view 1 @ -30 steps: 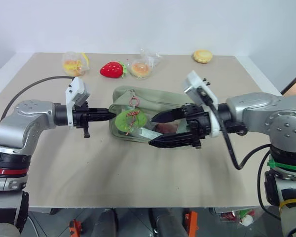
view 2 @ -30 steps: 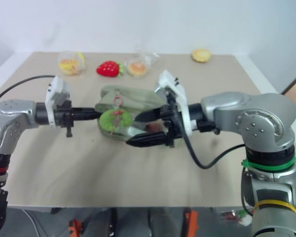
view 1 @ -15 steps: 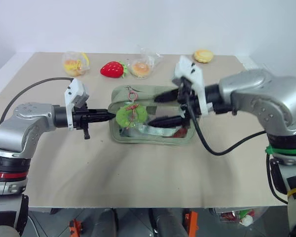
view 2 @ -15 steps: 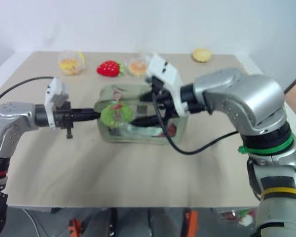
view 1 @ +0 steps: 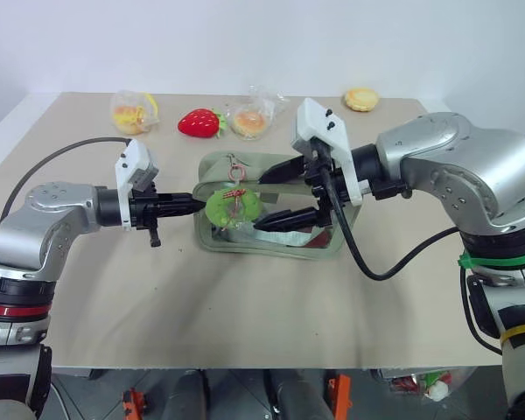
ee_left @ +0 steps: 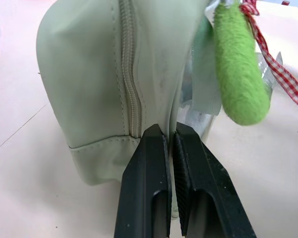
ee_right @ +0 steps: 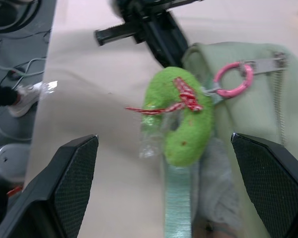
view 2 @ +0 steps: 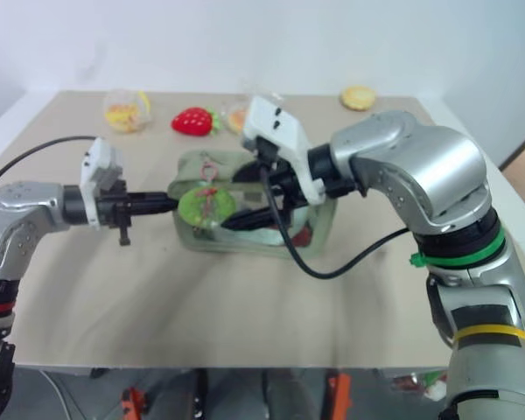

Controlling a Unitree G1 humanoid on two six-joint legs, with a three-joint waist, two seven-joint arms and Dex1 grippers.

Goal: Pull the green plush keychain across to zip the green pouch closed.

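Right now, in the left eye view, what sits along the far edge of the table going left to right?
Bag of yellow toy food → red plush strawberry → bagged toy bun → round pastry.

green plush keychain (ee_right: 181, 121) | pink ring (ee_right: 233, 79) | on green pouch (ee_right: 253, 114)

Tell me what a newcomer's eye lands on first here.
Mid-table, the green pouch is pinched at its left end by the shut left gripper. The bright green plush keychain hangs on its side, and the open right gripper straddles it without touching. Along the far edge lies a red plush strawberry.
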